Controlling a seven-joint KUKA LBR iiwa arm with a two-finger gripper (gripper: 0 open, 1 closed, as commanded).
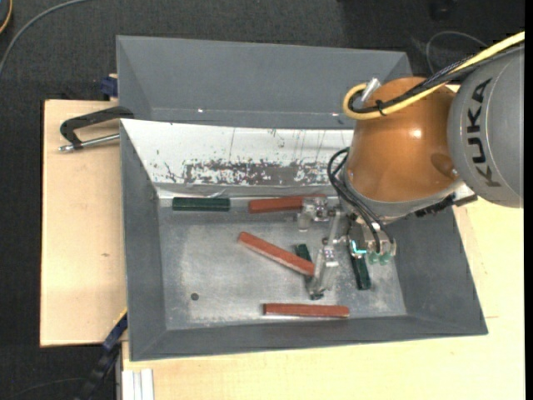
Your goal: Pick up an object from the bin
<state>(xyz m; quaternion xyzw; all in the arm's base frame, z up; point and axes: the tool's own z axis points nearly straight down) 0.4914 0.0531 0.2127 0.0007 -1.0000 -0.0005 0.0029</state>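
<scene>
Close by the pincer (319, 287), a slim, flat, red-brown stick (271, 252), diagonal.

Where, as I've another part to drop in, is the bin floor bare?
Bare: the floor's left half, between the dark green flat bar behind, the slanted red bar on its right and the grey metal bin's left wall. Crowded: around the gripper, centre-right.

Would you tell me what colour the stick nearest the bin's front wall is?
The stick is reddish brown, clearest in the camera view.

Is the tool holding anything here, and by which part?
Cannot be told: the tool sits at the right end of the diagonal red stick, grip unclear.
</scene>
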